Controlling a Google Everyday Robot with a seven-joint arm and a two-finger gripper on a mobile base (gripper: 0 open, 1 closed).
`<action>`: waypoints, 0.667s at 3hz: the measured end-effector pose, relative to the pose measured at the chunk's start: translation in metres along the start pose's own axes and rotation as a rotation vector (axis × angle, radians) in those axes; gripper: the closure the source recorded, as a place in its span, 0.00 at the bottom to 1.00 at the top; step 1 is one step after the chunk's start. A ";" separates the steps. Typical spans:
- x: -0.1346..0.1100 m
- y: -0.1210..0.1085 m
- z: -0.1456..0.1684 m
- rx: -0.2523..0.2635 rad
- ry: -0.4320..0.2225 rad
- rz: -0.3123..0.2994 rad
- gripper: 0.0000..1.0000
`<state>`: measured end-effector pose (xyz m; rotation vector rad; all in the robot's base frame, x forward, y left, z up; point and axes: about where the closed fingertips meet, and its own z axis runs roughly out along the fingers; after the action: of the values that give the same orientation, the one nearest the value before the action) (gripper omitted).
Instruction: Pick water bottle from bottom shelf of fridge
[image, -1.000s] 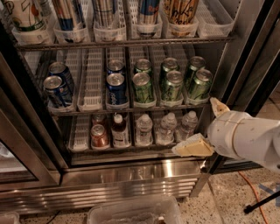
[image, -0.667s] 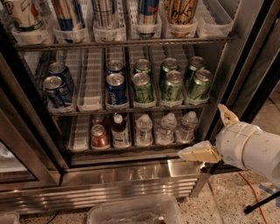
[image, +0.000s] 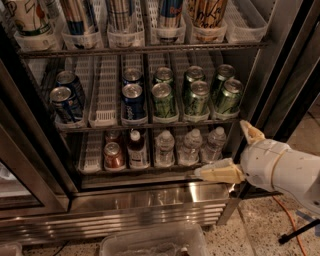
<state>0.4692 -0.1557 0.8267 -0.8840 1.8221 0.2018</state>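
Three clear water bottles with white caps (image: 164, 148) (image: 190, 147) (image: 214, 144) stand side by side on the right half of the fridge's bottom shelf (image: 90, 151). My gripper (image: 220, 148) is open in front of the fridge's (image: 150, 197) lower right corner. One cream finger (image: 217, 173) points left just below the shelf's front edge. The other finger (image: 251, 133) points up beside the right door post. It holds nothing and sits just right of the rightmost bottle, apart from it.
A dark-liquid bottle (image: 136, 149) and a red can (image: 113, 155) stand left of the water bottles. Green and blue cans fill the rack above (image: 165, 100). A clear plastic bin (image: 155, 242) lies on the floor, and an orange cable (image: 290, 220) runs at right.
My gripper dropped a little and swung right, then came slightly back left. It stays open and empty. The bottles have not moved.
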 end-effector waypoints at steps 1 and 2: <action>-0.014 0.016 0.022 -0.062 -0.169 0.245 0.00; -0.003 0.015 0.035 -0.022 -0.283 0.473 0.00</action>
<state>0.4852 -0.1253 0.8105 -0.3995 1.7353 0.6142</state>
